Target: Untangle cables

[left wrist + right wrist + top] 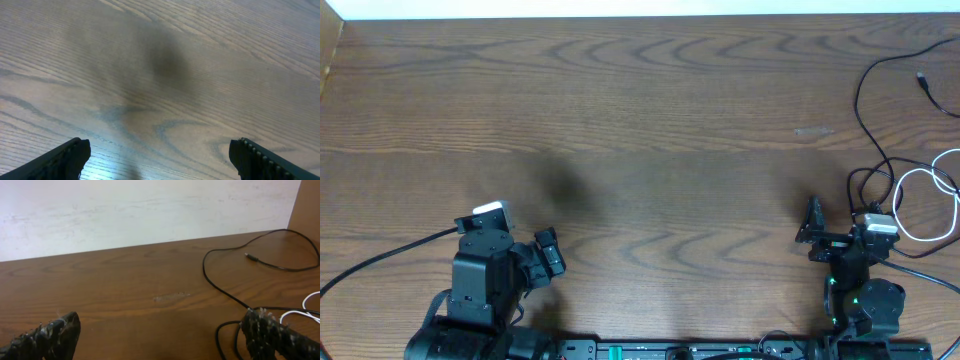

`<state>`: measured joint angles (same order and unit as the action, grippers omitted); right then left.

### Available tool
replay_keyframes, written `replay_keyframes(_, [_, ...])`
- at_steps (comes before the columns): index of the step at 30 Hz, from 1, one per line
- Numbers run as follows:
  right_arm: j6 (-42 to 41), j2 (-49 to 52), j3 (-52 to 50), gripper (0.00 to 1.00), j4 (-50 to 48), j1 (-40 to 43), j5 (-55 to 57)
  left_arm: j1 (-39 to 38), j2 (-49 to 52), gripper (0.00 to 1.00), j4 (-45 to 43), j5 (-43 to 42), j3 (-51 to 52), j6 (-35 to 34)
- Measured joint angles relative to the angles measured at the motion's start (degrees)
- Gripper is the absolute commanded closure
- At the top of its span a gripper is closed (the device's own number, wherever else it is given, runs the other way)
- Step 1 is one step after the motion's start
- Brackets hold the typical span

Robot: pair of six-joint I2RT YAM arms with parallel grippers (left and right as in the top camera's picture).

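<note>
The black cable [859, 100] runs from the table's right edge in a long curve down to loops beside my right arm; its free plug [923, 82] lies at the far right. In the right wrist view the black cable [204, 270] curls just past my right finger, with its plug [250, 256] further back. The white cable [899, 200] forms a loop right of the arm, crossing the black one, and the white cable [310, 299] shows at the edge. My right gripper [810, 232] [160, 322] is open and empty. My left gripper [556, 252] [160, 152] is open over bare wood.
The wooden table [640, 120] stretches between both arms. A thick black wire [380, 262] leads off my left arm toward the left edge. A pale wall [150, 210] stands behind the table's far edge, and a small scuff [813, 130] marks the wood.
</note>
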<state>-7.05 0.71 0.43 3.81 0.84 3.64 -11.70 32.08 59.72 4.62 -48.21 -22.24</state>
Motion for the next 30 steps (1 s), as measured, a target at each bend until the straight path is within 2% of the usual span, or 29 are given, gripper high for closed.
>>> replay_keyframes(15, [0.0, 0.0, 0.0, 0.01, 0.0, 0.0, 0.0, 1.66, -1.31, 0.06, -0.92, -0.02, 0.42, 0.0])
replay_keyframes(25, [0.0, -0.02, 0.0, 0.01, 0.02, 0.0, 0.02, 10.6, -19.45, 0.06, -13.11, 0.0, 13.7, 0.61])
replay_keyframes(30, [0.0, -0.04, 0.0, 0.01, 0.0, 0.0, 0.02, 12.04, -27.58, 0.06, -25.29, 0.0, 21.53, 5.33])
